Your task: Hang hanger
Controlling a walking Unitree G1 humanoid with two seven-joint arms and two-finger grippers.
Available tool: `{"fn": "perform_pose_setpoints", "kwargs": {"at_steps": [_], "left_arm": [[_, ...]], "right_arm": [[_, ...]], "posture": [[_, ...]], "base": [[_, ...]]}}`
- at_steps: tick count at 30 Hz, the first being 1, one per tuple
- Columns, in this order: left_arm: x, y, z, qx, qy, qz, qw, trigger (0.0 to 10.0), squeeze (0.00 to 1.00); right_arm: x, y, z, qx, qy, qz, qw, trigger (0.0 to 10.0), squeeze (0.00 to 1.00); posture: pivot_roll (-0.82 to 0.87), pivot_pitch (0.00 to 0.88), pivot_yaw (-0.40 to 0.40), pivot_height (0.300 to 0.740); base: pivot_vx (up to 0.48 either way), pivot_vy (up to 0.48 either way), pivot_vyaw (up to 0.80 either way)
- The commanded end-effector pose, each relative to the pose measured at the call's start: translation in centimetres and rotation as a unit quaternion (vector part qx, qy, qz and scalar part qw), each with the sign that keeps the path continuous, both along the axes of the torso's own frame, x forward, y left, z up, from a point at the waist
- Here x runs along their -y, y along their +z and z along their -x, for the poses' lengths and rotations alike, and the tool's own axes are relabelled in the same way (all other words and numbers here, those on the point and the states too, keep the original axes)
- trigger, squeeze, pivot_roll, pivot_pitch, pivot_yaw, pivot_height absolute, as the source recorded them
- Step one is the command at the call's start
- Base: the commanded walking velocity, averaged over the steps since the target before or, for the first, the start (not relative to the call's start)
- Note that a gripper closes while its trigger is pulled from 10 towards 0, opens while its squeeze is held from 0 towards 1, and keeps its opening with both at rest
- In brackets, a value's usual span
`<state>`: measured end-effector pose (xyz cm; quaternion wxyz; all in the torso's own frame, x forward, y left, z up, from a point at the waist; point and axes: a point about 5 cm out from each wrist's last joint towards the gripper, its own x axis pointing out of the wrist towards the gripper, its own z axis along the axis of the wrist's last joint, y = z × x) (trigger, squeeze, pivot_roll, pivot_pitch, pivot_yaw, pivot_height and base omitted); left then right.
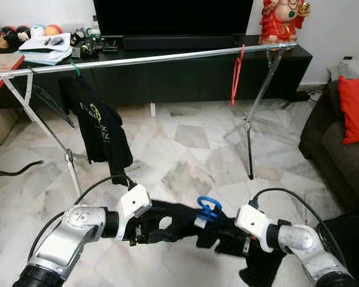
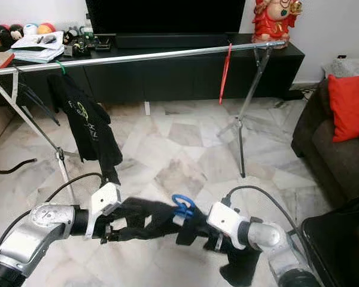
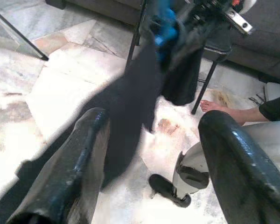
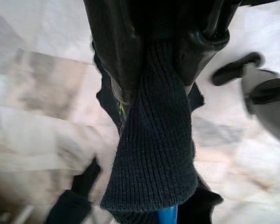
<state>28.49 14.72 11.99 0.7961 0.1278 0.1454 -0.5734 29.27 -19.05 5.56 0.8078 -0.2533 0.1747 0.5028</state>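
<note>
Marble floor (image 1: 191, 161) all around, pale and patchy. Low in the frame, two silver arms reaching in toward the middle. Between them, a dark garment (image 1: 179, 224) stretched out above the floor, with a blue hanger (image 1: 207, 209) poking up from its middle. Left claw (image 1: 145, 233) at the lower left, black fingers (image 3: 79, 163) spread apart with the dark cloth running between them; cannot tell if squeezing it. Right claw (image 1: 230, 234) at the lower right, closed tight on a ribbed part of the garment, blue hanger just past it in the right wrist view.

Farther back, a long silver rail (image 1: 143, 60) crossing the upper frame from left to right on thin crossed legs. Black shirt (image 1: 99, 128) hanging from the rail at the left on a green hook. Red hanger (image 1: 236, 75) hanging from the rail at the right.

Behind the rail, a long black cabinet (image 1: 185, 78) with a dark screen (image 1: 173, 17) on top, papers at the upper left, a red figure (image 1: 281, 21) at the upper right. Dark sofa with a red cushion (image 1: 354, 107) at the right edge.
</note>
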Motion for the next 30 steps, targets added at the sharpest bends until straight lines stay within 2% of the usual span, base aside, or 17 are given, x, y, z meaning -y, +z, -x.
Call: {"fn": "perform_pose_setpoints", "kwargs": {"at_steps": [1, 6, 10, 11, 13, 14, 18, 22, 30], "left_arm": [[-0.5, 0.1, -0.4, 0.010, -0.005, -0.021, 1.000, 10.0, 1.00], [-0.2, 0.1, -0.7, 0.011, -0.003, -0.010, 1.000, 10.0, 1.00], [0.6, -0.4, -0.2, -0.001, -0.030, -0.001, 1.000, 10.0, 1.00], [0.8, -0.5, -0.1, -0.009, -0.044, 0.005, 0.999, 10.0, 0.78], [1.0, -0.5, 0.0, -0.014, -0.050, 0.008, 0.999, 10.0, 0.78], [1.2, -0.5, 0.1, -0.026, -0.064, 0.013, 0.998, 10.0, 0.00], [1.5, -0.9, 0.5, -0.039, -0.088, 0.007, 0.995, 10.0, 0.00], [2.0, -1.2, 0.5, -0.039, -0.089, 0.008, 0.995, 10.0, 0.00], [2.2, -2.0, 0.5, -0.039, -0.084, -0.012, 0.996, 9.8, 0.00]], "right_arm": [[0.0, 1.0, 0.3, 0.001, 0.037, -0.027, 0.999, 0.0, 0.00], [-0.3, 1.2, 0.9, -0.023, 0.072, -0.040, 0.996, 0.0, 0.00], [-0.5, 1.3, 1.0, -0.026, 0.084, -0.046, 0.995, 0.0, 0.00], [-0.7, 1.4, 1.0, -0.026, 0.089, -0.048, 0.995, 0.0, 0.00], [-0.7, 1.5, 0.9, -0.026, 0.090, -0.048, 0.994, 0.0, 0.00], [-0.9, 1.6, 0.9, -0.026, 0.095, -0.049, 0.994, 0.0, 0.00], [-1.5, 1.9, 0.9, -0.024, 0.108, -0.056, 0.992, 0.0, 0.00], [-2.1, 2.4, 1.0, -0.023, 0.125, -0.065, 0.990, 0.0, 0.00], [-2.3, 2.8, 1.1, -0.022, 0.135, -0.067, 0.988, 0.0, 0.00]], "posture": [[-0.03, 0.108, -0.014, 0.740], [-0.04, 0.110, -0.017, 0.740], [-0.04, 0.113, -0.017, 0.740], [-0.04, 0.113, -0.017, 0.740], [-0.04, 0.113, -0.017, 0.740], [-0.04, 0.113, -0.017, 0.740], [-0.04, 0.113, -0.016, 0.740], [-0.05, 0.114, -0.016, 0.740], [-0.05, 0.113, -0.018, 0.740]], "base": [[0.000, 0.000, 0.00], [0.000, 0.000, 0.00], [0.000, 0.000, 0.00], [0.000, 0.000, 0.00], [0.000, 0.000, 0.00], [0.000, 0.000, 0.00], [0.000, 0.000, 0.00], [0.000, 0.000, 0.00], [0.000, 0.000, 0.00]]}}
